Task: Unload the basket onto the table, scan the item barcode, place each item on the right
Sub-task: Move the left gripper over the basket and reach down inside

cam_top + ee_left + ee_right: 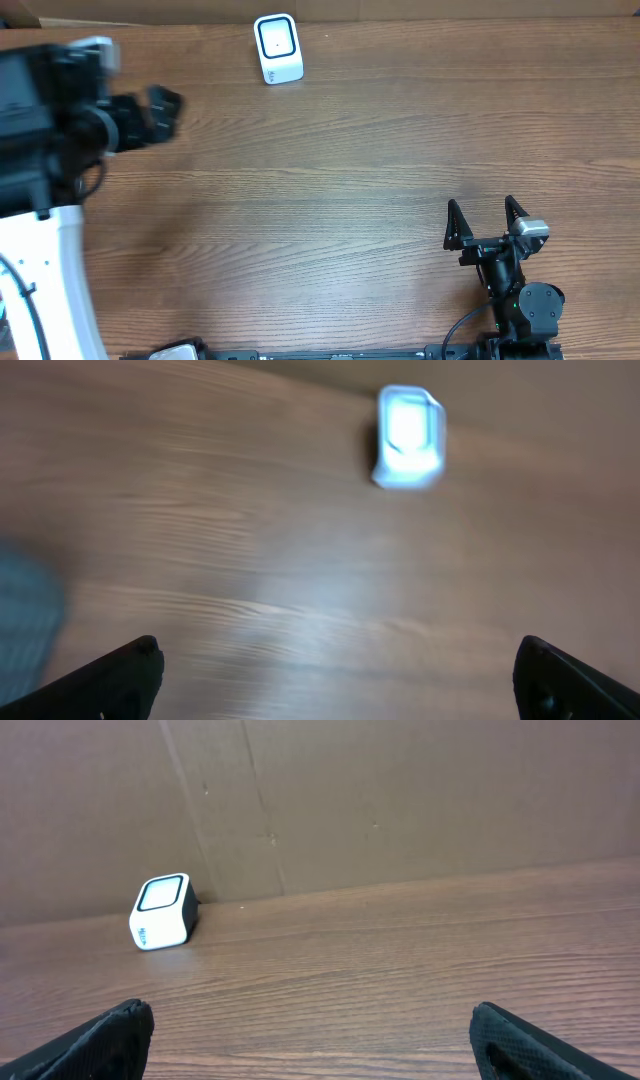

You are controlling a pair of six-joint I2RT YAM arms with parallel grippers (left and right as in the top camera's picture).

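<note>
The scanner (277, 47) sits on the table (350, 150) before the cardboard wall (400, 800).

Surface colours and patterns
The scanner (277, 47) is showing white with a dark-rimmed window; the table (330, 170) is showing brown wood grain.

Far left: the left arm (60, 130) looms large and out of focus in the overhead view, with a white lower segment and a black upper part. The left gripper (165, 108) points toward the right, jaws spread wide with nothing between them. Its wrist view is blurred, with one finger tip in each bottom corner.

Near edge, right side: the right arm (525, 305) sits folded low. The right gripper (481, 207) points at the far side, held level, jaws wide apart and empty.
</note>
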